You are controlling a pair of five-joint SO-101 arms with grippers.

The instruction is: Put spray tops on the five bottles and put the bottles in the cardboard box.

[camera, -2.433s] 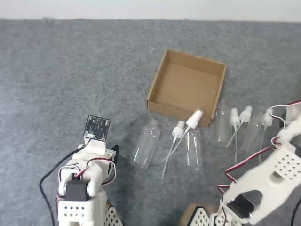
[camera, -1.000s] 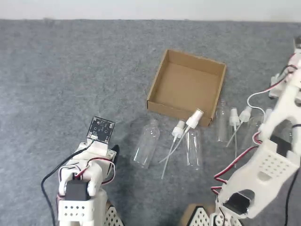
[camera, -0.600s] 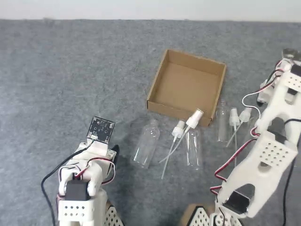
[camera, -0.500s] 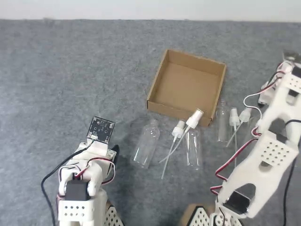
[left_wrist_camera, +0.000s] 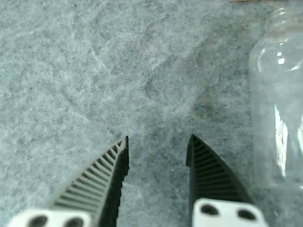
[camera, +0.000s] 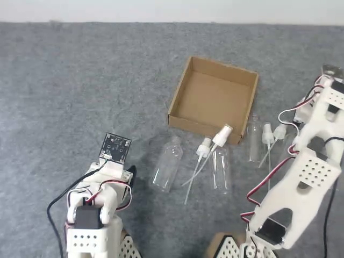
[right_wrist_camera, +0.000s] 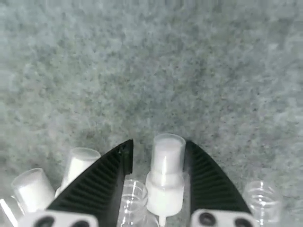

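The open cardboard box (camera: 212, 99) sits at the carpet's middle, nothing in it. Clear bottles lie in front of it: one (camera: 167, 163) on the left, one (camera: 220, 169) in the middle, one (camera: 253, 137) further right. Loose white spray tops (camera: 222, 135) (camera: 204, 148) (camera: 267, 133) (camera: 280, 130) lie among them. My right gripper (right_wrist_camera: 158, 143) is open, its fingers straddling a white spray top (right_wrist_camera: 164, 175); bottle necks (right_wrist_camera: 132, 191) (right_wrist_camera: 259, 194) lie beside it. My left gripper (left_wrist_camera: 157, 141) hangs open over bare carpet beside the left bottle (left_wrist_camera: 279, 94).
Two more spray tops (right_wrist_camera: 80, 163) (right_wrist_camera: 32, 187) lie next to the right gripper's finger. The right arm (camera: 312, 172) stretches over the rightmost bottles and covers part of them. The left arm (camera: 99, 209) stands at the near left. Grey carpet spreads out on the left.
The right arm has swung up from the near right and out over the rightmost spray tops, settling slightly in the last half second. The left arm has hardly shifted.
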